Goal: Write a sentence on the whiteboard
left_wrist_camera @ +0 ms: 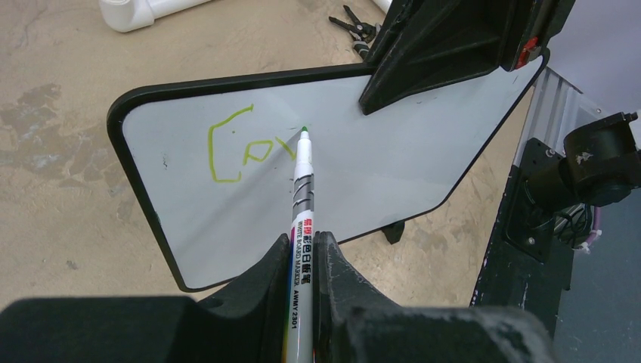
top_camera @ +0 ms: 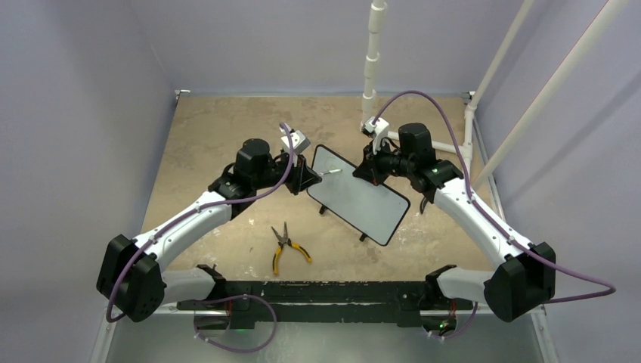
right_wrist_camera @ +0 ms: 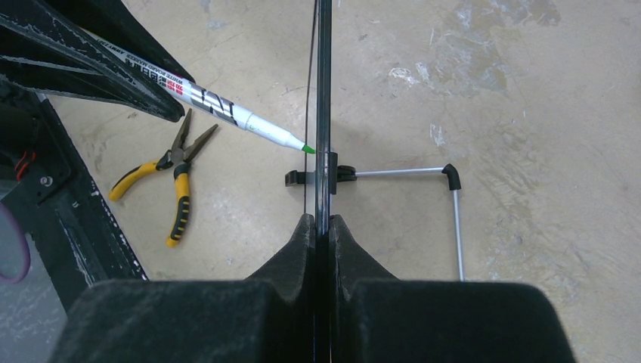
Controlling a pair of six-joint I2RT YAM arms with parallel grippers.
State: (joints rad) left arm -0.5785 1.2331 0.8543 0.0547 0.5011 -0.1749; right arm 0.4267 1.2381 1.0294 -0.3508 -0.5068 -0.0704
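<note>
**Marker at whiteboard, both pincers clamped**

Nearest the arm bases, behind both pincers and well apart: pliers (right_wrist_camera: 178, 160) flat on table (top_camera: 227, 128). Left pincer (left_wrist_camera: 302, 243) closed tight on green-tipped marker (left_wrist_camera: 304, 189), barrel sticking forward from the fingers. Just past the tip: whiteboard (left_wrist_camera: 393, 174), propped tilted on its feet; tip at the face, contact unclear. Left of the tip: sentence (left_wrist_camera: 242, 147), only a few green strokes. Right pincer (right_wrist_camera: 321, 225) pinched shut on whiteboard's top edge, opposite left pincer.
</note>
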